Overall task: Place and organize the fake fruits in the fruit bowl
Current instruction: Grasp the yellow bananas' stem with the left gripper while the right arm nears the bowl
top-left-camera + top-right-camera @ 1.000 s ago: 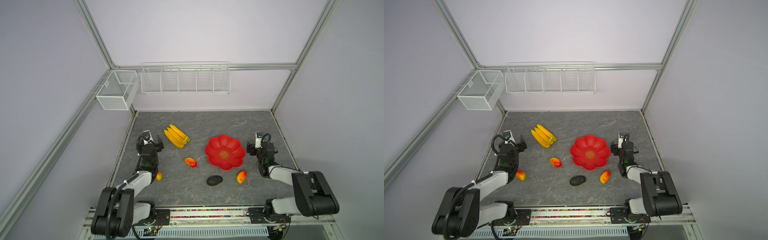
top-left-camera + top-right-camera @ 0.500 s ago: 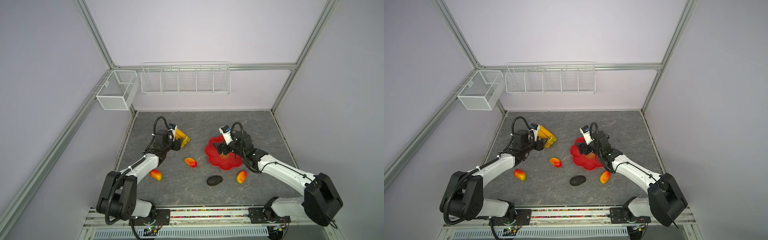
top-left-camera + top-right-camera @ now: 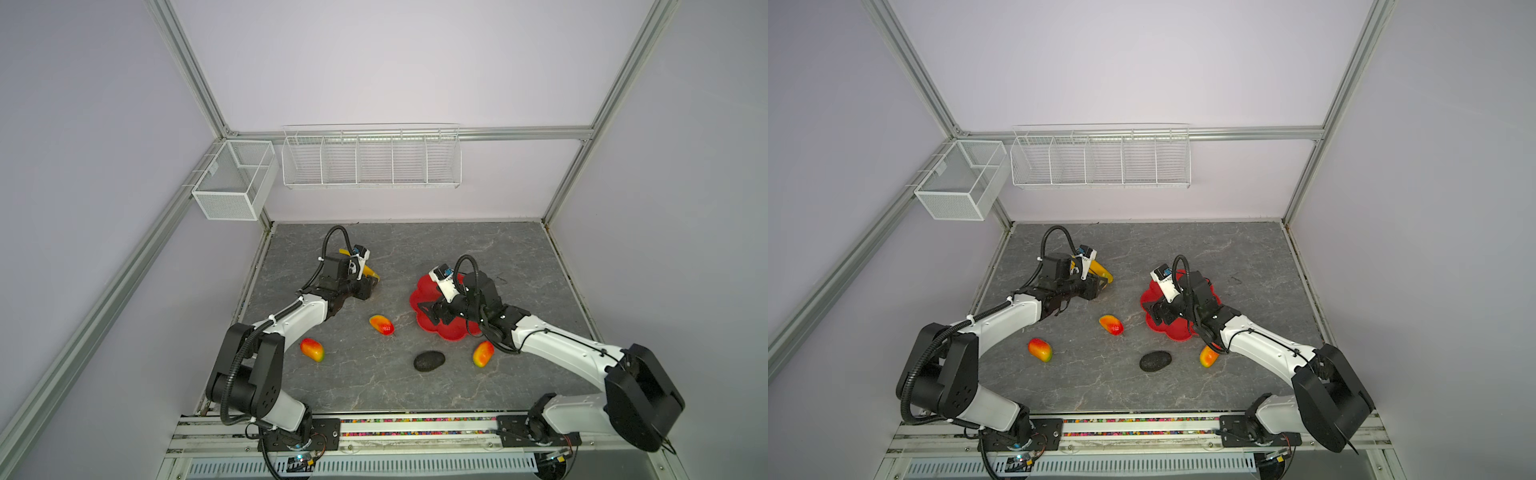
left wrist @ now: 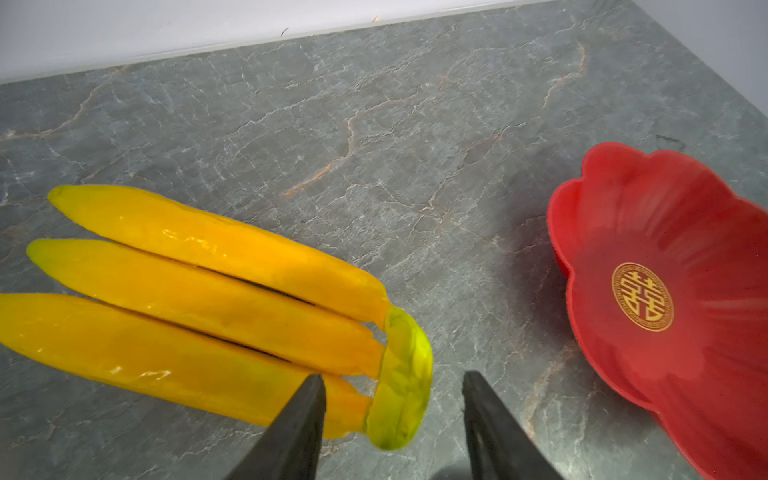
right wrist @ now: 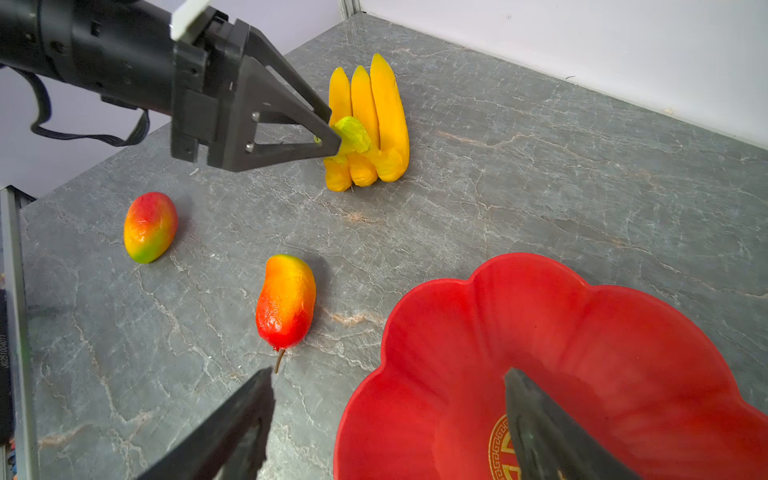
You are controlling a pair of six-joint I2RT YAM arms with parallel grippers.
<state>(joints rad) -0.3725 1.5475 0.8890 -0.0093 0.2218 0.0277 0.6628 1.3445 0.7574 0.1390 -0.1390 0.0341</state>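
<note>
The yellow banana bunch (image 4: 208,299) lies on the grey table at the back left. My left gripper (image 4: 390,376) is open, with its jaws on either side of the bunch's green stem (image 4: 403,374) and a gap on one side. In both top views the left gripper (image 3: 374,284) hides most of the banana bunch (image 3: 370,270). My right gripper (image 5: 388,374) is open wide astride the rim of the red fruit bowl (image 5: 540,332), one finger inside. Three mangoes (image 3: 381,324) (image 3: 312,349) (image 3: 483,353) and the dark avocado (image 3: 429,360) lie on the table.
Two white wire baskets (image 3: 371,160) (image 3: 235,185) hang on the walls above the table's back edge. The arms' mounting rail (image 3: 415,424) runs along the front edge. Walls close the table at the left, back and right.
Both arms have swung in from the table's sides. The left gripper reached the banana stem and its jaws have narrowed. The right gripper has come over the bowl's rim.
</note>
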